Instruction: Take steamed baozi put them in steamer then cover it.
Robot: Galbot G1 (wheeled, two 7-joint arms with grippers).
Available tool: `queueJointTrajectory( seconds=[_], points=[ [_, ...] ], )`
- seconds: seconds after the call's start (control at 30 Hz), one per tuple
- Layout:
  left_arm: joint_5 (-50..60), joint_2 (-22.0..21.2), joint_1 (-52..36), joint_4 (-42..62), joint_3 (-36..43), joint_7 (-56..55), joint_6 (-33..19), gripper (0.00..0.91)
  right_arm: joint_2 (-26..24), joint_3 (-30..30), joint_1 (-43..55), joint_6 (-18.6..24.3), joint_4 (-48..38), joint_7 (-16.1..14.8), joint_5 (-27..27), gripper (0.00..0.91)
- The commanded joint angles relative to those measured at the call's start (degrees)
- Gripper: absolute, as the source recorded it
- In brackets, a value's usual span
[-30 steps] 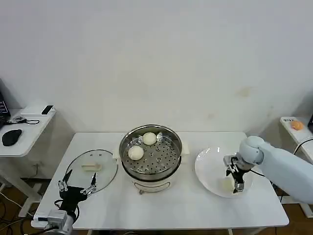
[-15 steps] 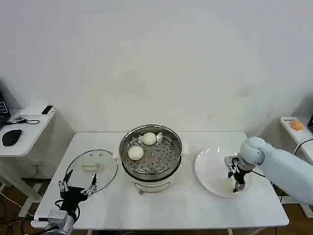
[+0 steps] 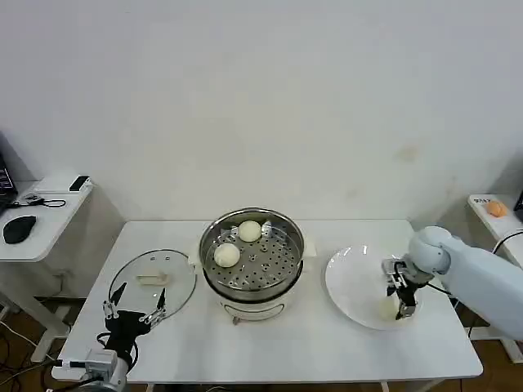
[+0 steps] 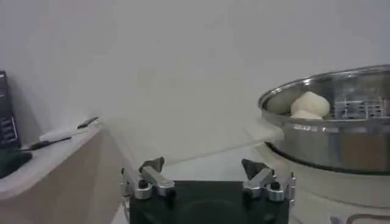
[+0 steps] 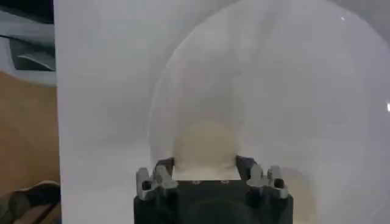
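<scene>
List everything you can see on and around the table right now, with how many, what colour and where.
baozi: 3, cream-white; two in the steamer, one on the plate at the right gripper
steamer: 1, shiny steel on a white base, table centre
plate: 1, white, right of the steamer
lid: 1, clear glass with cream handle, flat on the table left of the steamer
table: 1, white
side desk: 1, white, far left, with a dark mouse
orange object: 1, on a shelf at far right
left gripper: open, parked at the table's front left edge
right gripper: partly closed, down on the plate around the baozi
</scene>
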Motion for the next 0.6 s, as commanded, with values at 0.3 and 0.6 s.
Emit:
queueJointTrajectory(
  seconds=[0.3,0.6],
  points=[
    [0.0,0.1,-0.2,-0.6,0.2,0.1,0.0,0.907,-2.6,-3.4,15.4,-1.2,4.9,-1.2,7.4,0.695],
    [-0.2,0.1,0.4,-1.7,0.1,0.0,0.0,0.907,5.6,-8.7,29.4,-2.2,4.7,-2.9,13.6,0.695]
  ],
)
